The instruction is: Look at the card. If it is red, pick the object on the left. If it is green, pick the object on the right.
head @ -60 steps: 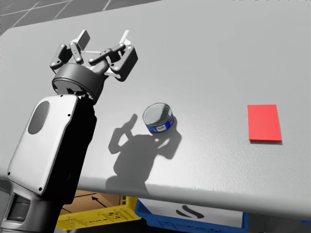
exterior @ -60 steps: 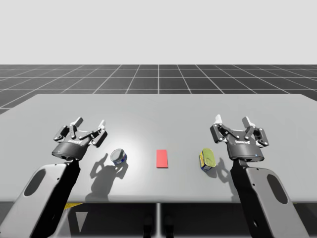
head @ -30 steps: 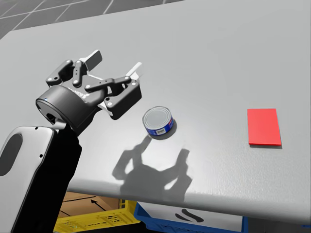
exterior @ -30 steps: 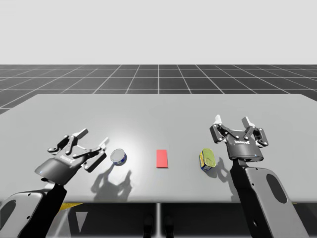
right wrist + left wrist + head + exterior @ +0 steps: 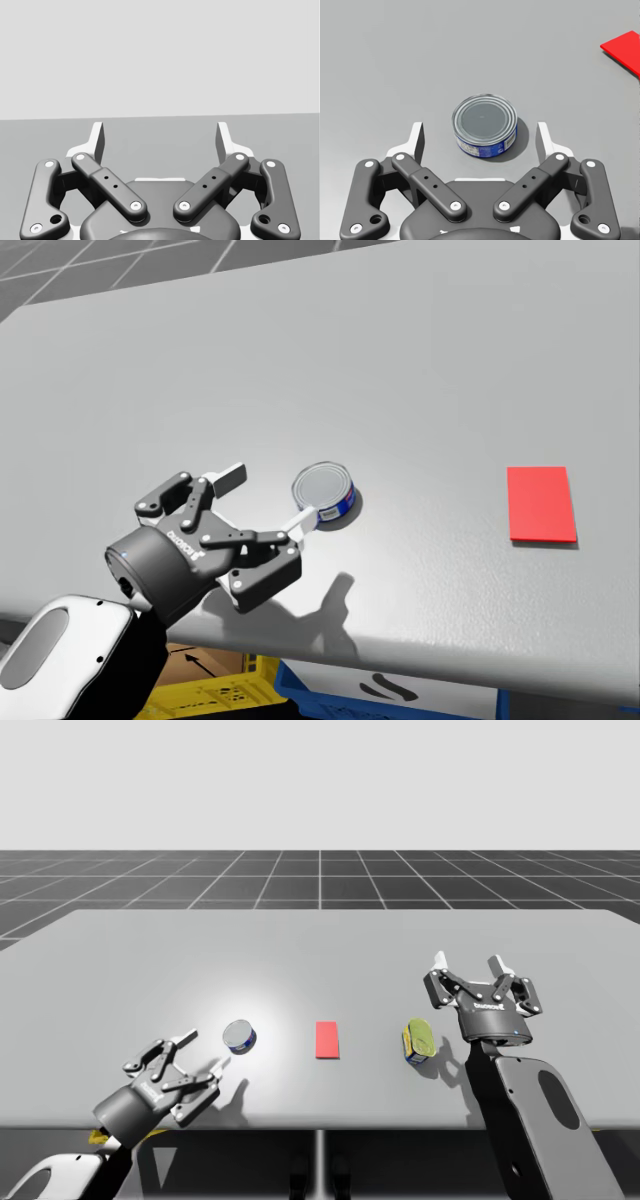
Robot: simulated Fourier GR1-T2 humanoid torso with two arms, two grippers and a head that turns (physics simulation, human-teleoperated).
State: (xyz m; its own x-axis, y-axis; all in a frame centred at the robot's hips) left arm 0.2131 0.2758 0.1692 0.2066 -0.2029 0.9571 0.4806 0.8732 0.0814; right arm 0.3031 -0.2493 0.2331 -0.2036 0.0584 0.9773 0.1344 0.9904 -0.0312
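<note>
The card lying flat in the middle of the table, towards its front edge, is red, so the object to take is the one on the left: a short blue can with a plain metal lid. It stands upright on the table, just left of the card and close to the front edge.

The robot's left gripper is low over the front-left part of the table, reaching in from the front edge. Its two fingers are spread wide and hold nothing. The left wrist view shows what matters for the next move: the can sits straight ahead of the gripper, centred on the gap between the fingers. In the head view one fingertip is right beside the can's wall, and I cannot tell whether it touches. Because the can is round, it has no long axis to line up with, and the gap looks wider than the can. My judgement is that a short push forward would bring the fingers to either side of it.

The right gripper is also spread and empty. It is beside a yellow-green can standing upright right of the card, well apart from the blue can, so the left arm is plainly the nearer one.
</note>
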